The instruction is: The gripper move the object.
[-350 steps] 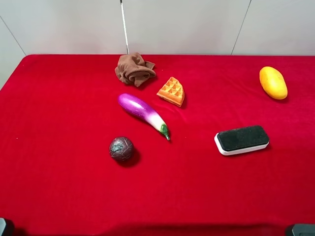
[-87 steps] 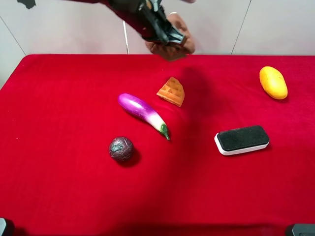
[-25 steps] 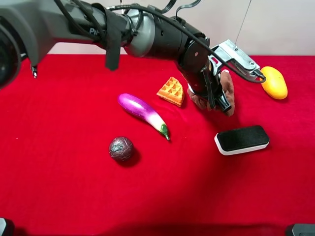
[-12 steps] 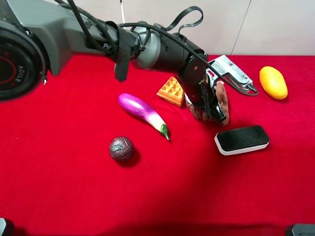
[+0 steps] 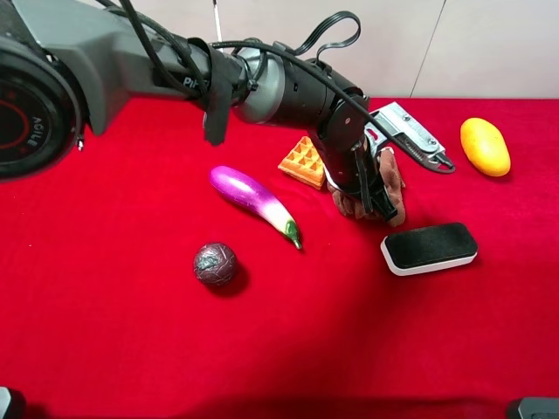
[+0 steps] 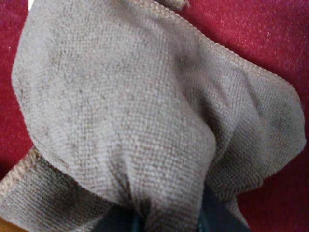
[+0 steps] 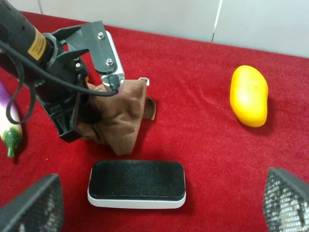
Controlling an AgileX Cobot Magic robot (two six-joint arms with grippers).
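The cloth (image 5: 390,175) is clamped in the closed left gripper (image 5: 381,208) and rests on the red table (image 5: 131,332), between the waffle (image 5: 303,162) and the eraser (image 5: 429,247). Bare table is seen toward the mango (image 5: 485,147). The arm is stretched across the middle, with the wrist bent downward.

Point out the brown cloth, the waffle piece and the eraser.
brown cloth (image 7: 123,115), right wrist view, its folded middle.
waffle piece (image 5: 300,161), exterior high view, its gridded top.
eraser (image 5: 430,244), exterior high view, its black felt top.
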